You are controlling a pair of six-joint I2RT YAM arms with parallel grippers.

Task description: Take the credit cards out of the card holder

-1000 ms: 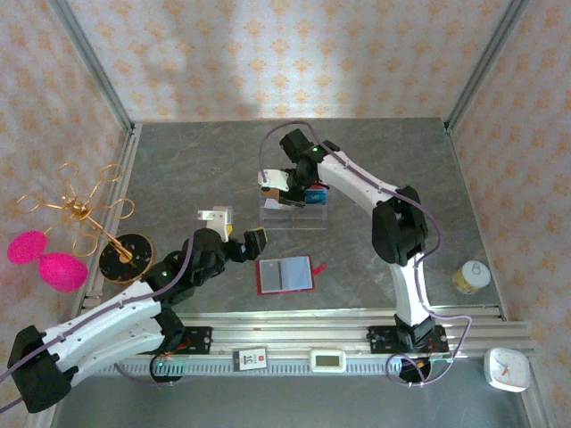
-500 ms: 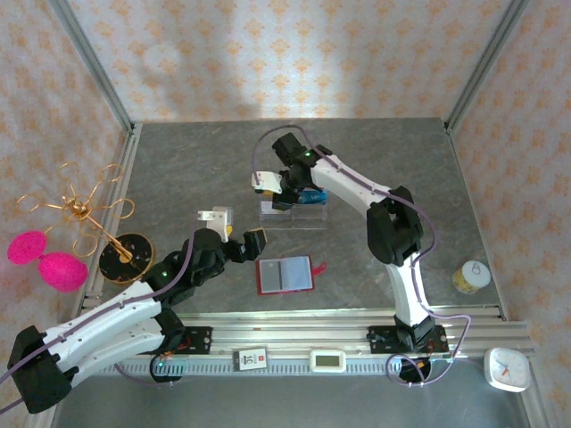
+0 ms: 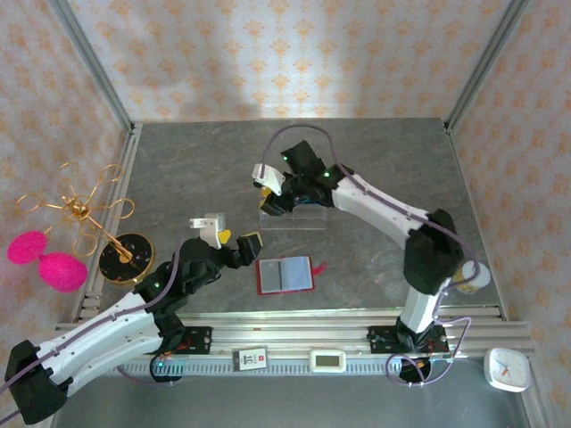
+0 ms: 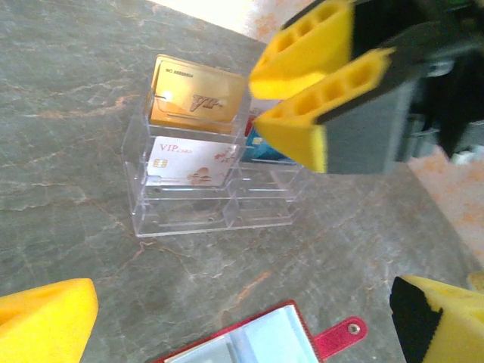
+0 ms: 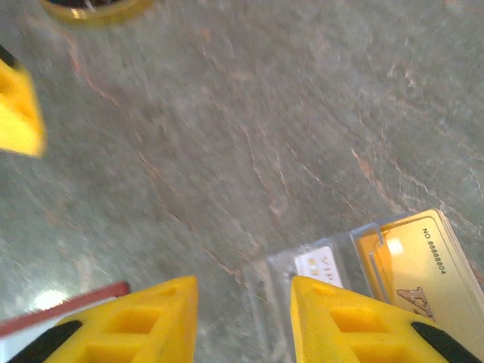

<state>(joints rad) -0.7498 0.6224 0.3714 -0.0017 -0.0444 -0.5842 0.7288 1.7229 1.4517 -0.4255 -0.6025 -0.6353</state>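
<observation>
A clear tiered stand point(image 4: 189, 215) was seen on the table point(image 3: 178, 160). In its left column a gold card point(image 4: 198, 100) was stood in the top tier and a white VIP card point(image 4: 189, 161) in the tier below. In the right column a blue card point(image 4: 266, 153) was partly hidden behind the right gripper's fingers.

The card holder point(image 3: 284, 275) was laid open and flat on the table, nearer the arms than the stand and apart from it. Its red snap tab point(image 4: 342, 333) was turned to the right. Pale sleeves were shown on its inner pages; whether credit cards were kept in them could not be told.

A small yellow tub point(image 3: 471, 276) was set at the right edge of the table, partly covered by the right arm; its contents could not be made out.

The right gripper point(image 5: 242, 281) was held over the left end of the stand, its jaws parted by a modest gap, with nothing between them.

The left gripper point(image 3: 230, 234) was held above the table just left of the card holder, its jaws spread wide and nothing gripped.
</observation>
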